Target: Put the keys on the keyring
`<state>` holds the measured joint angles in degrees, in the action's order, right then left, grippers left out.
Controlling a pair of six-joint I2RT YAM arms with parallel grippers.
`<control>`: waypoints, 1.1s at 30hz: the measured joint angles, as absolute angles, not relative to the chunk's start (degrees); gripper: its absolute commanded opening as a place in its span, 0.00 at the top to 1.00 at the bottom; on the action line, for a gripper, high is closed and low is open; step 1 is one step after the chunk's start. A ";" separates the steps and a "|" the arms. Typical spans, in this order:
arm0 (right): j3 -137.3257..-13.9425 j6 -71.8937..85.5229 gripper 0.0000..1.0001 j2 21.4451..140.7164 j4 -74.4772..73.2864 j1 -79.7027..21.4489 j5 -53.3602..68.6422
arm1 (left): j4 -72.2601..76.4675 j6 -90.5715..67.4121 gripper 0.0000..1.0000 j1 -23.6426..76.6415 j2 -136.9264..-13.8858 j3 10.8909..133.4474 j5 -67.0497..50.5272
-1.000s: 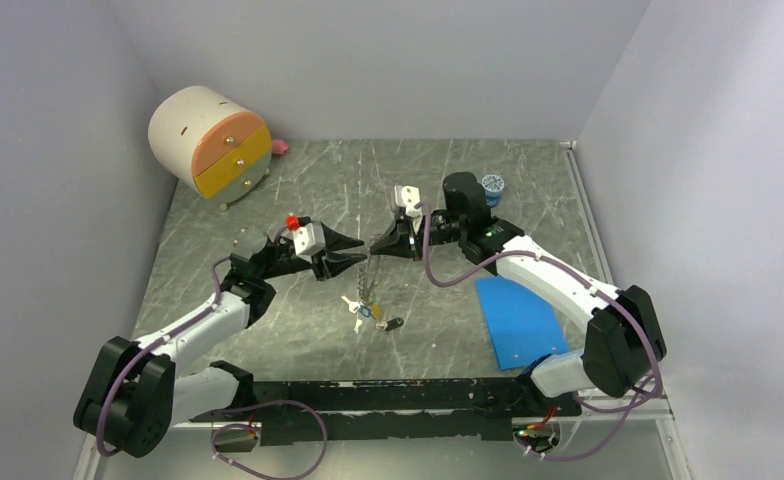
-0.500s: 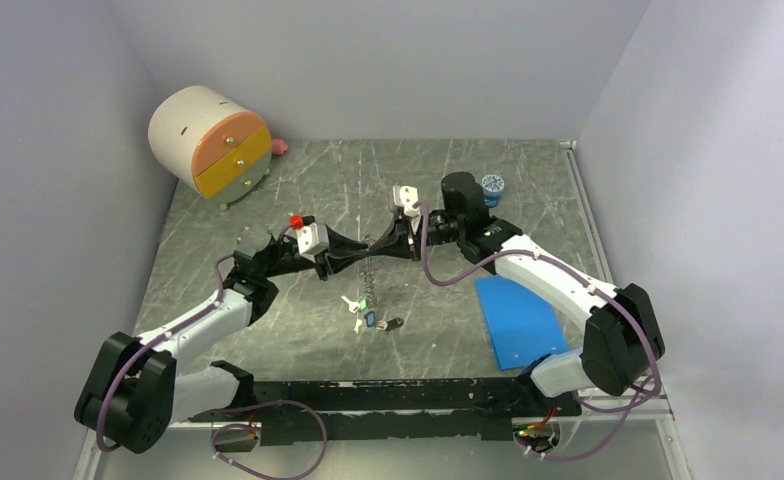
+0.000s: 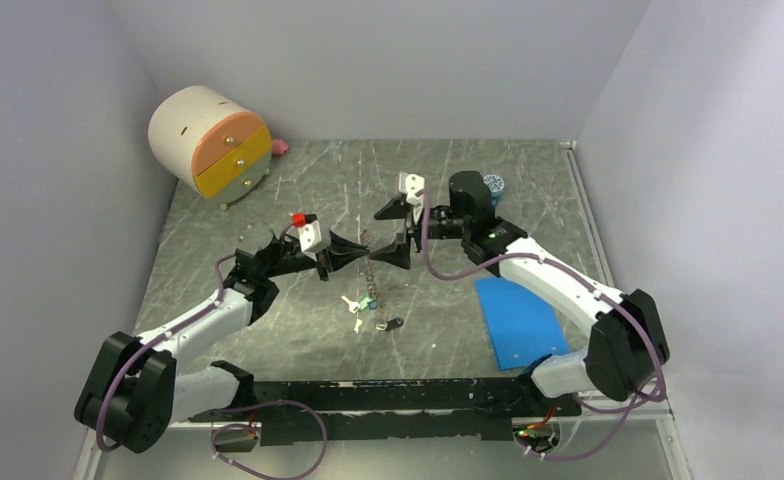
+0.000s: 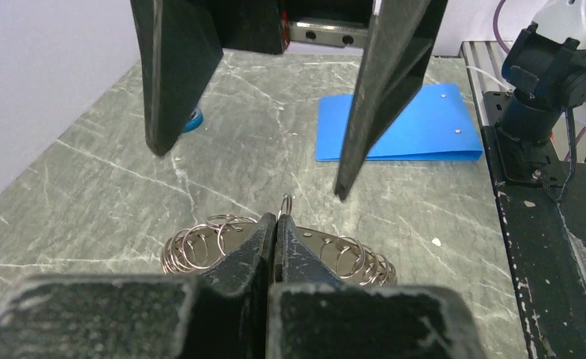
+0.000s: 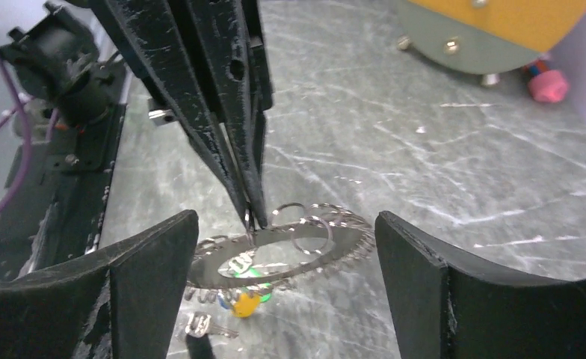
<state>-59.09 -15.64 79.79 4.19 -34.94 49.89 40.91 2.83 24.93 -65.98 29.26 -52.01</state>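
Half done at most, judging by the spread of the keys (image 3: 366,304). Pinches the keyring (image 3: 367,268) with the left hand (image 3: 360,254), fingers pressed together on the hoop's rim, and holds it in the air over the middle of the surface (image 3: 268,190). Looks like a thin upright line from above; reads in the right wrist view as a tilted silvery hoop strung all round with small rings. Poses the right hand (image 3: 374,236) just opposite, spread wide, one finger on either side of the hoop and, as far as can be seen, touching nothing.

Shows a green-headed key (image 5: 244,266) and a yellow-headed key (image 5: 247,303) directly beneath the hoop in the right wrist view. Seem to hang from it, so probably threaded already, though cannot make out the link itself. Leaves a black-headed key (image 3: 392,323) and a pale key (image 3: 352,302) flat on the surface, below the hoop and apart from it, plainly not on it. Perhaps one more tiny piece beside them, too small to tell.

Needs, then, each loose key picked up by the free hand and worked onto one of the small rings, with the hoop steadied by the other hand. Risks a slip there: tiny keys, thin wire, little to grip.
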 measured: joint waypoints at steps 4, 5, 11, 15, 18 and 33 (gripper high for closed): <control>-55.40 -9.74 0.01 76.27 10.92 -32.62 47.20 | 44.18 -1.04 0.98 23.62 -66.04 28.18 -52.03; -54.43 -7.86 0.01 75.42 12.82 -31.73 46.46 | 45.52 -2.13 0.97 23.07 -66.22 27.73 -52.12; -51.88 1.69 0.01 72.27 18.15 -28.51 35.68 | 60.47 -12.49 0.97 17.47 -69.91 23.79 -53.28; -50.35 7.22 0.01 70.06 18.50 -28.47 25.63 | 73.14 -19.75 0.98 14.13 -72.93 21.63 -53.80; -50.06 9.13 0.01 68.90 17.56 -28.47 21.58 | 78.54 -22.87 0.98 12.80 -73.41 21.04 -54.11; -44.99 13.65 0.01 70.06 13.30 -28.14 28.14 | 83.83 -16.60 0.97 12.71 -64.55 20.80 -58.65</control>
<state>-44.99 13.65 70.06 13.30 -28.14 28.14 83.83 -16.60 12.71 -64.55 20.80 -58.65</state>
